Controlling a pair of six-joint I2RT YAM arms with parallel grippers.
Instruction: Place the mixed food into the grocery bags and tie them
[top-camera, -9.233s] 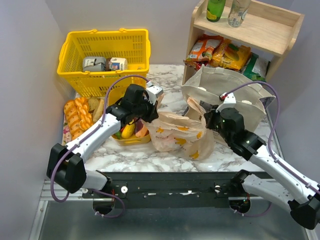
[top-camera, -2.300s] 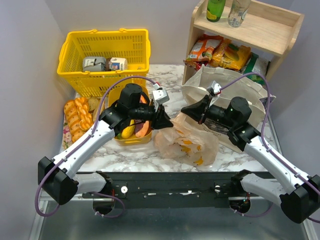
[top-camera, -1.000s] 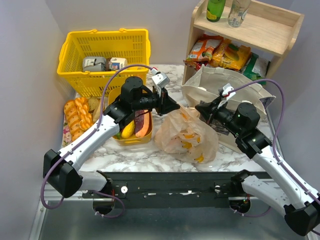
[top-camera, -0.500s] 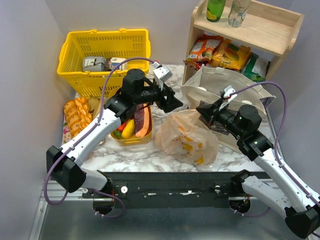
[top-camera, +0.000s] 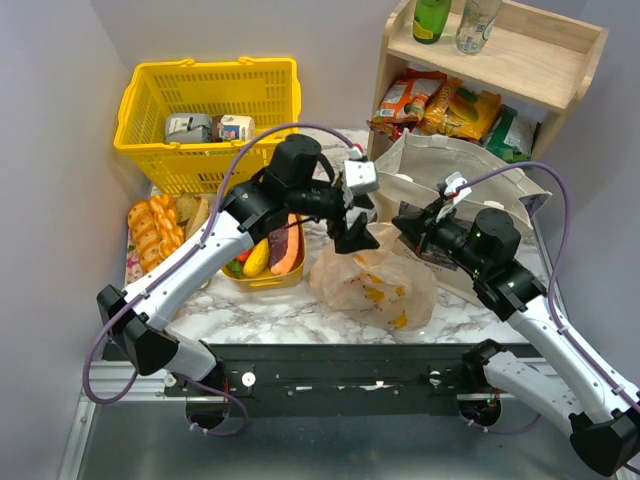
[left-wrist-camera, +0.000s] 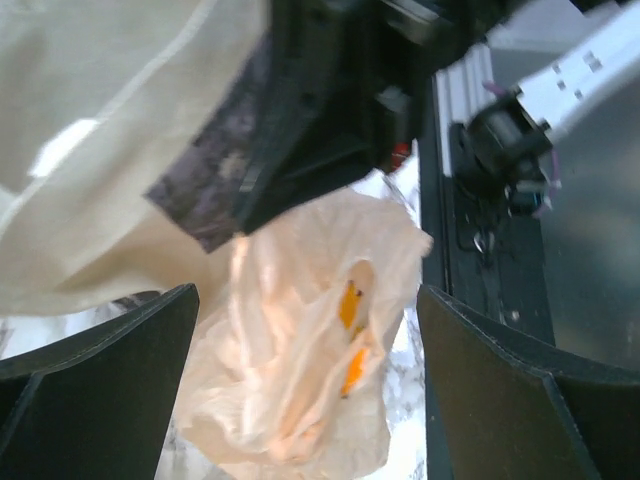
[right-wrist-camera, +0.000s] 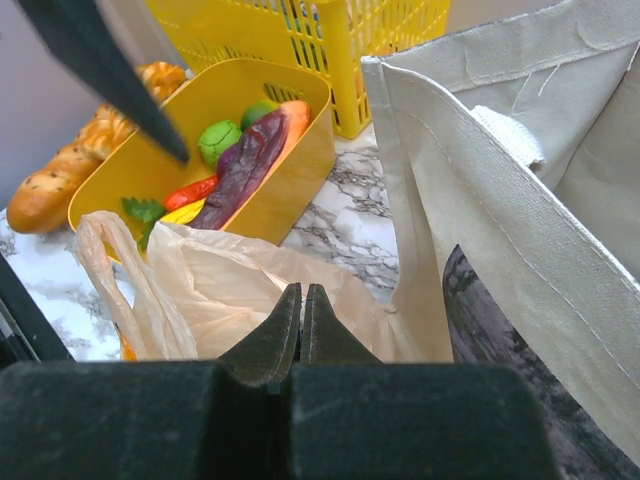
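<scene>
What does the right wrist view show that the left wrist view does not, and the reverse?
Only the right wrist view: the yellow plastic tray of toy vegetables, including a purple eggplant and a green lime, the braided bread loaf and the yellow plastic shopping basket.
Only the left wrist view: the right arm's white link and the black frame at the table's edge.
Both: the translucent peach plastic bag and the beige canvas tote. Each frames its own gripper: right gripper shut, left gripper wide open.
</scene>
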